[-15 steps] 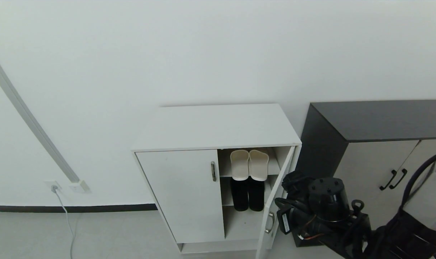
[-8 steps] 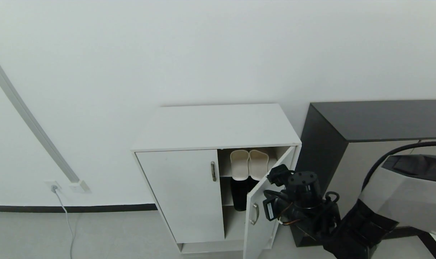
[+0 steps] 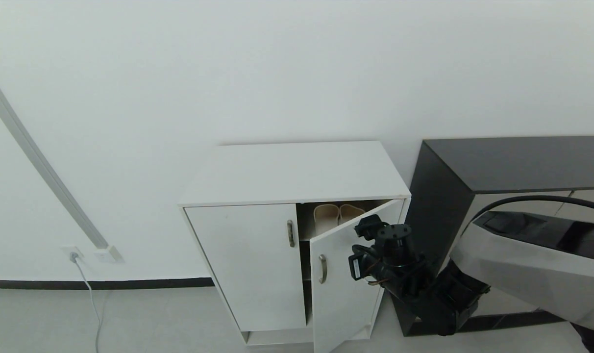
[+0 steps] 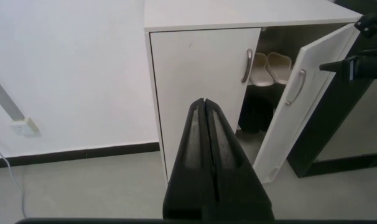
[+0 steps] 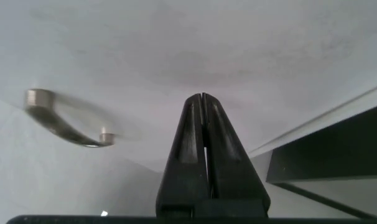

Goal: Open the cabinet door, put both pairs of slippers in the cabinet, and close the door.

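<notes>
The white cabinet (image 3: pixel 297 171) stands against the wall with its left door shut. Its right door (image 3: pixel 341 284) hangs about half open, handle (image 3: pixel 321 268) facing out. A cream pair of slippers (image 3: pixel 332 214) lies on the upper shelf, and the door hides part of it. Below it, in the left wrist view, is the black pair (image 4: pixel 257 111). My right gripper (image 3: pixel 365 227) is shut, its tips against the door's outer face (image 5: pixel 176 50) near the handle (image 5: pixel 70 121). My left gripper (image 4: pixel 204 102) is shut and empty, held back from the cabinet's left door (image 4: pixel 195 62).
A dark cabinet (image 3: pixel 498 162) stands close on the right, just beyond the swinging door. A wall socket with a cable (image 3: pixel 74 256) and a slanted grey conduit (image 3: pixel 37 162) are on the left. Grey floor (image 3: pixel 130 318) lies open in front.
The right door has swung from wide open to about half shut, my right gripper moving left with it. The black slippers are now hidden behind the door in the head view.
</notes>
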Tool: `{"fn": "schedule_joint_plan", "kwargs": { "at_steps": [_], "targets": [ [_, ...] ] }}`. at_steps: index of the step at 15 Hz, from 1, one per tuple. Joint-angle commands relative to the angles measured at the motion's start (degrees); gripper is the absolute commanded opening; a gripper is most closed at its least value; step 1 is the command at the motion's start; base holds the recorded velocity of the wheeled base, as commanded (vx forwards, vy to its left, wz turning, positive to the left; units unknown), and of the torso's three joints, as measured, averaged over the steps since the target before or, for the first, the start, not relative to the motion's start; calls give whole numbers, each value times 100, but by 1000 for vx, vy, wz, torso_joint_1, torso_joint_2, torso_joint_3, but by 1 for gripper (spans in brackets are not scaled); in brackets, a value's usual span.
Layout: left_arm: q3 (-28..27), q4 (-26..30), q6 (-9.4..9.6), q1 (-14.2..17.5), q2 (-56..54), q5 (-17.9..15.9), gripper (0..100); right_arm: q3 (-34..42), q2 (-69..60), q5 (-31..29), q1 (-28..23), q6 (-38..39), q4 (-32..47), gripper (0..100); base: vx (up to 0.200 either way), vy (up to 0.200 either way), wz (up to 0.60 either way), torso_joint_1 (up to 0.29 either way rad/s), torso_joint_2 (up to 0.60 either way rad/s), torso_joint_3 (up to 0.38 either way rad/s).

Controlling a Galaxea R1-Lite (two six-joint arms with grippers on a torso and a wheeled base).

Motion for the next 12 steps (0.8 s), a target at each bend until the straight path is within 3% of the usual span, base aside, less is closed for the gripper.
{"fn": "schedule_joint_plan", "kwargs": {
  "at_steps": [1, 12],
  "targets": [
    [1, -1, 0, 0, 7, -6, 0, -302, 288, 0, -102, 1, 2, 0, 0, 0, 0, 0, 0, 0],
    [1, -1, 0, 0, 7, -6, 0, -1577, 701, 9, -384, 1, 705, 0, 0, 0, 0, 0, 0, 0]
  ]
}}
